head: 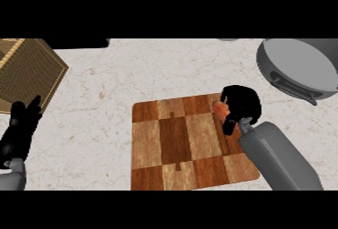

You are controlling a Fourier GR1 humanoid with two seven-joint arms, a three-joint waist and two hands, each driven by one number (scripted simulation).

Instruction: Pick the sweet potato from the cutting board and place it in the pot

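We read this as the grasp step: right hand (239,103) curled over the sweet potato (218,108) at the cutting board's (178,143) far-right edge; next, lift and carry far-right to the pot (300,67)

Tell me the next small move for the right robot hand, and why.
Probably lift straight up: the right robot hand is curled round the sweet potato at the cutting board's far right edge, and the pot sits beyond it to the right, so height comes first.
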